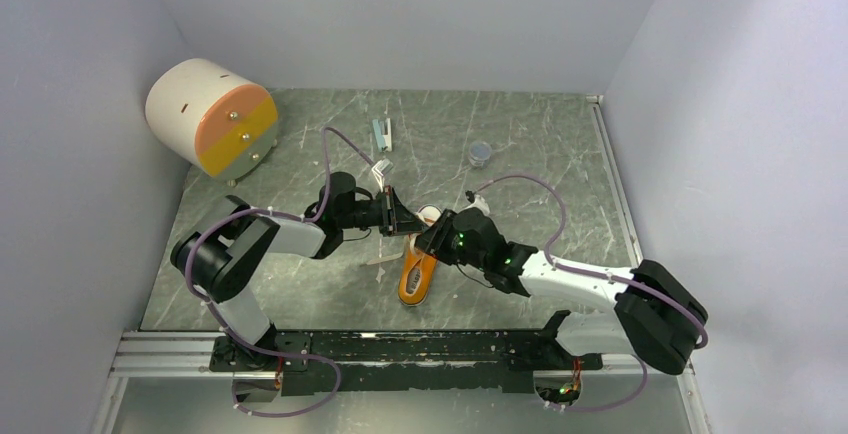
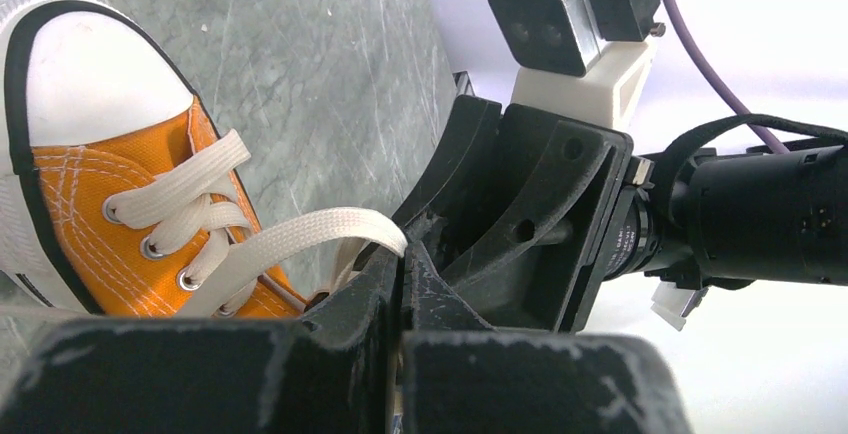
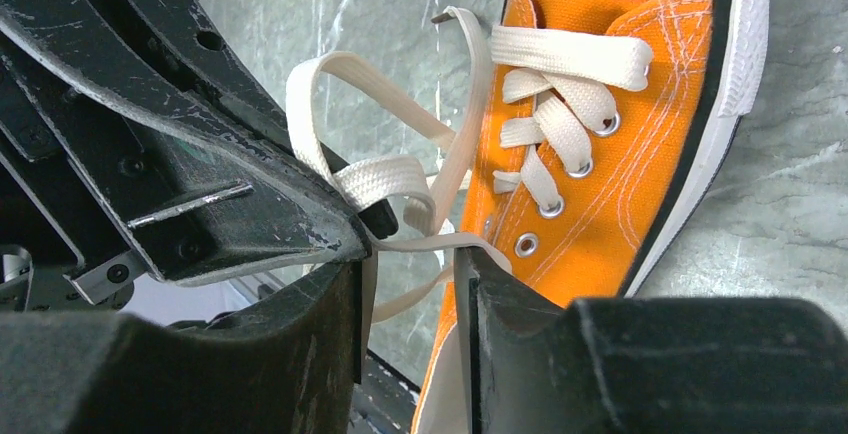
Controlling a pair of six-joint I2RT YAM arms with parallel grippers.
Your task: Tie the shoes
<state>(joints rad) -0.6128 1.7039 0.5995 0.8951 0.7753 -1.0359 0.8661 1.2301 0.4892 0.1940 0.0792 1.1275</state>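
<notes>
The orange sneaker (image 1: 418, 276) lies mid-table with its white toe cap pointing away from the arm bases. It also shows in the left wrist view (image 2: 110, 194) and the right wrist view (image 3: 590, 154). My left gripper (image 1: 398, 219) is shut on a white lace (image 2: 300, 239), pinched at its tips (image 2: 403, 254) beside the shoe's tongue. My right gripper (image 1: 432, 239) is open (image 3: 415, 259), close against the left one. A lace strand (image 3: 440, 244) drapes across the gap between its fingers. A loose lace loop (image 3: 330, 114) hangs left of the shoe.
A white and orange drum (image 1: 212, 117) stands at the back left. A small teal and white object (image 1: 382, 134) and a grey round cap (image 1: 480, 154) lie near the back. Walls close in the table on three sides.
</notes>
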